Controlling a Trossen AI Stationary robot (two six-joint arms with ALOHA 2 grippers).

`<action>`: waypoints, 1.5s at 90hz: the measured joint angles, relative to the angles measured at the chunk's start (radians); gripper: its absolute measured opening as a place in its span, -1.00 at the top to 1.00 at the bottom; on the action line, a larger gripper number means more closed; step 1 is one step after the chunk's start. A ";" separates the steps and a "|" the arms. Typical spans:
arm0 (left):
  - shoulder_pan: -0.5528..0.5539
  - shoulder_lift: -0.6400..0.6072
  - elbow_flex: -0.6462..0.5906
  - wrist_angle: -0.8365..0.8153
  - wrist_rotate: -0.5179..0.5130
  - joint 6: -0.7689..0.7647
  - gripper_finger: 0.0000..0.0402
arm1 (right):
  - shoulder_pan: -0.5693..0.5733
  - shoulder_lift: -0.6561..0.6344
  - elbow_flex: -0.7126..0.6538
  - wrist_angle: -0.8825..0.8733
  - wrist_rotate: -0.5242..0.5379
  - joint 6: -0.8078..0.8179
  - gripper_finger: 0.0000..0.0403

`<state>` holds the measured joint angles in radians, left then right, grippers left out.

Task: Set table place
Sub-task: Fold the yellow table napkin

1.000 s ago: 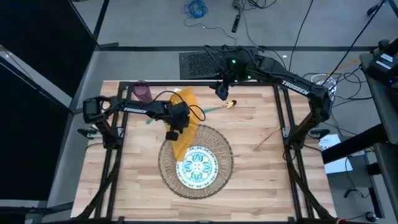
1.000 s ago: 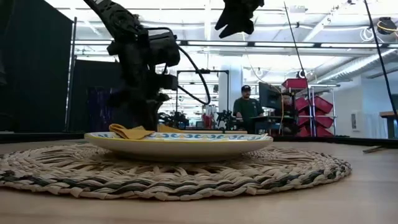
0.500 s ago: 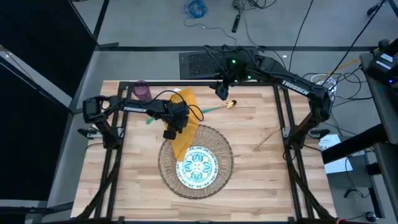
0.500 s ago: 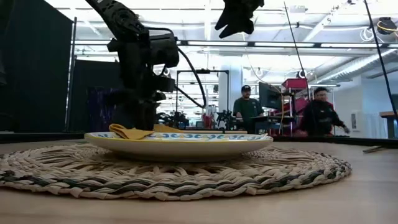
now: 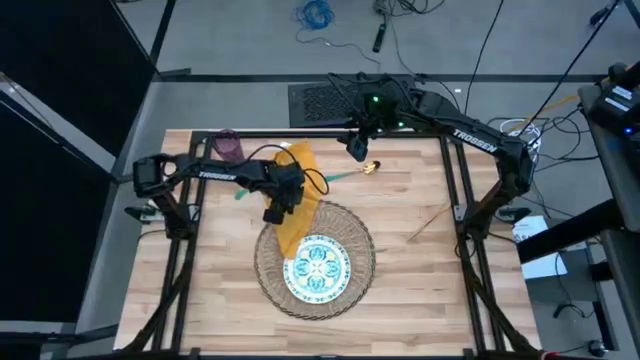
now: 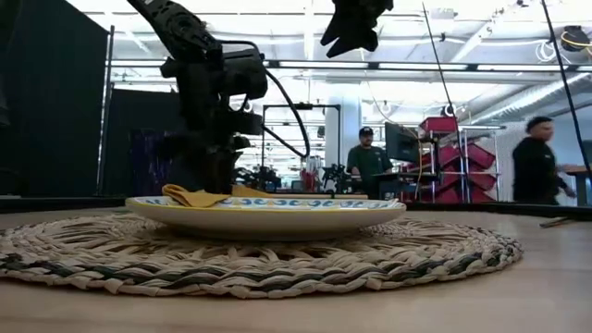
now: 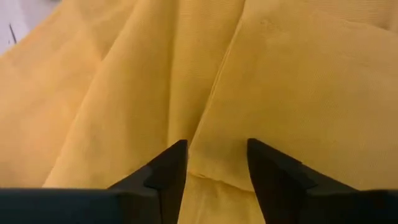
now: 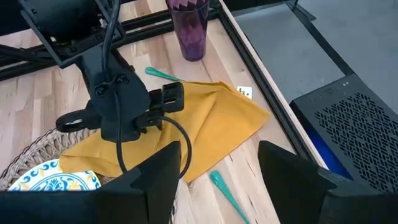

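Since a moment ago, my left gripper (image 7: 216, 163) has barely moved; its fingers are apart just above the yellow napkin (image 5: 296, 200), which drapes from the tabletop (image 5: 420, 290) onto the plate (image 5: 317, 268).

The left end effector (image 5: 273, 214) covers part of the yellow napkin (image 5: 298, 196), so its grip cannot be told from above. One teal cutlery piece (image 8: 163, 74) disappears under the napkin. The placemat (image 6: 277, 259) is cut off by the low view's left edge.
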<state>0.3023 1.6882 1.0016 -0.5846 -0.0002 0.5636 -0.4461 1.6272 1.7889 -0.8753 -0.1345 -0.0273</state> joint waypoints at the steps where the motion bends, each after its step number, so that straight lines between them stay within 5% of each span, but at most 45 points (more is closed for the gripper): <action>1: 0.001 0.000 0.000 0.000 0.000 0.000 0.25 | 0.000 0.000 0.000 0.000 0.000 0.000 0.00; 66: -0.002 0.048 0.001 -0.024 0.053 -0.008 0.27 | 0.000 0.000 0.000 -0.018 0.000 -0.004 0.00; 97: -0.027 0.034 0.016 -0.042 0.036 -0.008 0.95 | 0.000 0.000 0.000 -0.017 0.000 -0.011 0.00; 135: -0.083 -0.015 0.103 -0.254 -0.018 -0.065 1.00 | 0.000 0.000 0.000 -0.020 0.001 -0.014 0.00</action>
<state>0.2192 1.6730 1.1048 -0.8384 -0.0181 0.4987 -0.4461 1.6272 1.7889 -0.8953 -0.1334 -0.0408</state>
